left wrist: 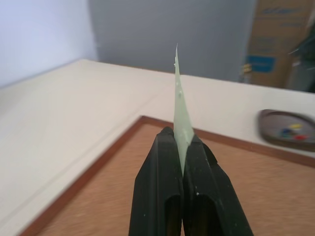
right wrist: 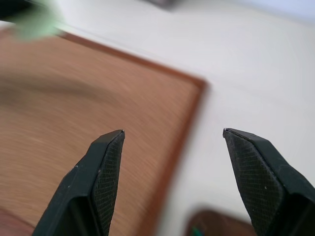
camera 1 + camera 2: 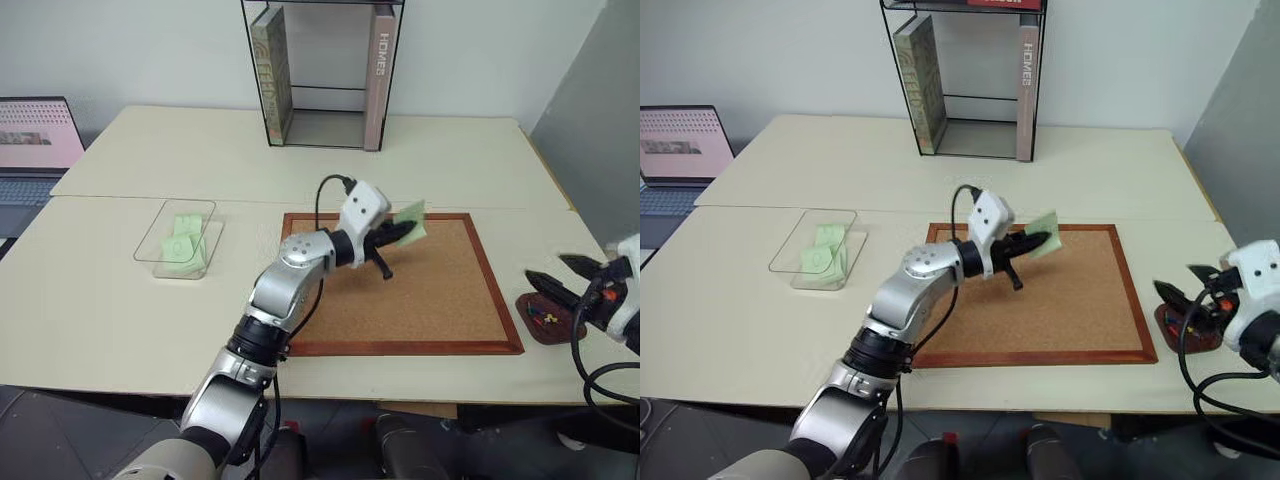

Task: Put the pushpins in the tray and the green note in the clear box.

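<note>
My left gripper (image 3: 405, 232) is shut on the green note (image 3: 412, 218) and holds it level above the far part of the cork board. In the left wrist view the note (image 1: 180, 108) stands edge-on between the closed fingers (image 1: 165, 167). The reddish-brown tray (image 3: 528, 304) sits at the table's right edge, beside the board, with a few small coloured pushpins (image 3: 545, 318) in it. My right gripper (image 3: 545, 267) hovers just above the tray, open and empty, its fingers (image 2: 106, 167) wide apart. The clear box (image 3: 190, 204) lies on the left of the table with green slips inside.
The wood-framed cork board (image 3: 420, 300) covers the middle right of the table. A black-framed glass stand (image 3: 325, 70) with books is at the back. A laptop (image 3: 35, 140) sits at the far left. A table seam runs across behind the board.
</note>
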Controlling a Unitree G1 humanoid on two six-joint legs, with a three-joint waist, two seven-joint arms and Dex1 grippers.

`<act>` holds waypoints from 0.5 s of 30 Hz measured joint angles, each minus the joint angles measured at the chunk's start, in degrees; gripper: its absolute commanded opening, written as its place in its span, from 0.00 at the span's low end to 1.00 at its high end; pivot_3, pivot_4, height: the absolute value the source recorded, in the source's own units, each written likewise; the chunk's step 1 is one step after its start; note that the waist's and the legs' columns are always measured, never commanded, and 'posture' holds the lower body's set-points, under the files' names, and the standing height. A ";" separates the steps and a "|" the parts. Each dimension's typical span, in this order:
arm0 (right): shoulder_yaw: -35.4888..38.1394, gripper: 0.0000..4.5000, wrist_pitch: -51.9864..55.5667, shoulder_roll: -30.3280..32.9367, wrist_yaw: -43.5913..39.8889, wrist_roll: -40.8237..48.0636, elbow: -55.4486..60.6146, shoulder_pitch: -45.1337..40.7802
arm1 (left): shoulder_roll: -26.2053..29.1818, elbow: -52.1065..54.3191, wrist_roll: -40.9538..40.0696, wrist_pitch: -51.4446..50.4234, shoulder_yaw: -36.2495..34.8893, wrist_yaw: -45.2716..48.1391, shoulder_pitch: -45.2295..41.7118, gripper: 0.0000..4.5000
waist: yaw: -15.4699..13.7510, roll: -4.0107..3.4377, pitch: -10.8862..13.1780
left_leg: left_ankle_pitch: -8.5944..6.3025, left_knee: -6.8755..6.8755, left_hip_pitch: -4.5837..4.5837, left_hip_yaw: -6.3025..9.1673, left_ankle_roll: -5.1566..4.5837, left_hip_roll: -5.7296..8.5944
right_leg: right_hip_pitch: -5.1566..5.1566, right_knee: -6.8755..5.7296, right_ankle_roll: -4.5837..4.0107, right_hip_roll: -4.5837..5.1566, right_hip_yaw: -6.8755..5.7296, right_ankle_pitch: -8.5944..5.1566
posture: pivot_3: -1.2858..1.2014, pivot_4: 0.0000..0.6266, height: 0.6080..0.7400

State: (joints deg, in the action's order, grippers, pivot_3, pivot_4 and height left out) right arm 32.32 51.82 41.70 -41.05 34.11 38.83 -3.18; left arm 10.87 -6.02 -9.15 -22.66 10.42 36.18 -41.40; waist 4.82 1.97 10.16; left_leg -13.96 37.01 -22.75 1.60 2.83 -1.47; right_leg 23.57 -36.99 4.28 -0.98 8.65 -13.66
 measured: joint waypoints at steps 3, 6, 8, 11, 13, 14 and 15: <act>-6.97 0.76 0.47 -1.36 0.28 4.85 0.75 -9.72 | 4.53 1.92 2.14 -3.05 -4.37 -5.38 -0.35 0.00 | 0.61 0.02 0.05 | 0.00 0.00 0.05 0.00 0.00 -0.02 | 0.00 -0.04 0.03 -0.02 0.01 0.02 | 0.52 0.24 1.00; -15.47 0.76 0.56 -2.61 0.05 7.54 0.16 -17.50 | 9.28 4.17 3.73 -6.96 -9.50 -9.93 -0.92 0.00 | 0.41 0.08 0.10 | 0.00 -0.02 -0.02 0.17 0.00 -0.04 | 0.00 -0.03 0.04 -0.03 -0.15 0.03 | 0.52 0.24 1.00; -19.88 0.76 0.54 -3.05 -0.41 7.62 -2.15 -20.78 | 13.11 6.01 4.41 -9.17 -12.13 -11.16 -0.12 0.00 | 0.17 0.07 0.10 | -0.01 -0.05 -0.16 0.19 0.01 -0.02 | 0.08 0.03 0.02 0.02 -0.20 0.02 | 0.52 0.24 1.00; -26.06 0.76 -0.98 -3.69 -2.18 6.47 -6.88 -24.48 | 19.47 7.46 5.57 -12.43 -16.10 -12.08 2.69 0.00 | -0.17 0.07 0.10 | -0.04 -0.08 -0.30 0.22 0.06 0.00 | 0.20 0.03 -0.03 0.09 -0.30 -0.01 | 0.52 0.24 1.00; -29.71 0.76 -3.17 -4.03 -3.45 4.54 -10.70 -26.56 | 23.11 7.72 5.84 -14.97 -18.93 -12.90 5.37 0.00 | -0.22 0.08 0.10 | -0.08 -0.07 -0.34 0.24 0.10 -0.02 | 0.26 0.03 -0.04 0.10 -0.34 -0.01 | 0.52 0.24 1.00; -30.85 0.76 -3.93 -4.25 -3.98 3.85 -12.13 -27.23 | 23.80 7.67 5.82 -16.20 -20.35 -13.28 6.16 0.00 | -0.20 0.09 0.11 | -0.08 -0.08 -0.35 0.24 0.10 -0.03 | 0.28 0.03 -0.05 0.10 -0.34 -0.01 | 0.52 0.24 1.00; -32.00 0.76 -4.91 -4.49 -4.47 2.98 -13.57 -27.61 | 24.48 7.63 5.76 -17.92 -22.37 -14.04 7.09 0.00 | -0.28 0.10 0.11 | -0.08 -0.07 -0.42 0.31 0.10 -0.03 | 0.32 0.03 -0.05 0.10 -0.41 -0.02 | 0.52 0.24 1.00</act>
State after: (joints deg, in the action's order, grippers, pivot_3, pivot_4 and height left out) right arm 0.31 46.91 37.21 -45.52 37.09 25.26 -30.79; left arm 35.34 1.60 -3.40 -40.58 -11.95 22.14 -34.31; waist 4.54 2.07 10.27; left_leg -14.04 36.94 -23.16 1.91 2.94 -1.50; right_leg 23.89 -36.97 4.23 -0.88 8.23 -13.67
